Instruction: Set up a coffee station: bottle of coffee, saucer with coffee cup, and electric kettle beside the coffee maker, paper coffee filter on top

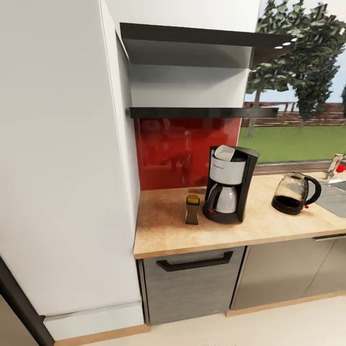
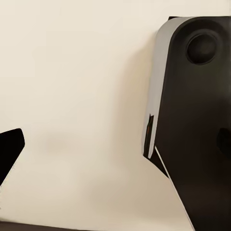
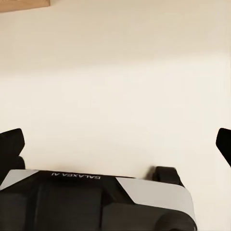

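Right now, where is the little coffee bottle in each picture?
Head view: the bottle of coffee stands on the kitchen countertop, just left of the coffee maker.
Left wrist view: this one looks at the pale floor.
Right wrist view: pale floor again.
Shared landmark: that pale floor, below the cabinets in the head view.

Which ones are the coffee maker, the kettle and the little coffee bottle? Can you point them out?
coffee maker (image 1: 228, 172): head view, on its silver-grey front panel.
kettle (image 1: 290, 191): head view, on its glass body.
coffee bottle (image 1: 192, 213): head view, on its dark side, below the yellow-brown cap.
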